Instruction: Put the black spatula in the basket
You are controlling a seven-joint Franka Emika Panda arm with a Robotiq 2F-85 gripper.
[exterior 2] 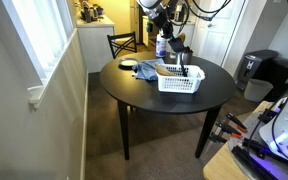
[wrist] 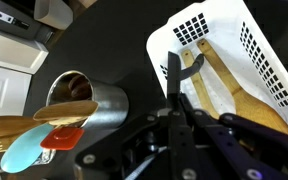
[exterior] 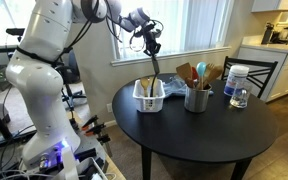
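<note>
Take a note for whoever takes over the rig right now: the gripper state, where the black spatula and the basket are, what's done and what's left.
Gripper: shut on the blade end of the black spatula, held above the basket.
Black spatula: hangs nearly upright, with its lower end down inside the basket beside a wooden spoon.
Basket: sits on the round table, next to the grey pot.
Done: the spatula is grasped and its handle end is in the basket.
Left: probably lower it a little, open the gripper so it rests in the basket, then lift clear.
</note>
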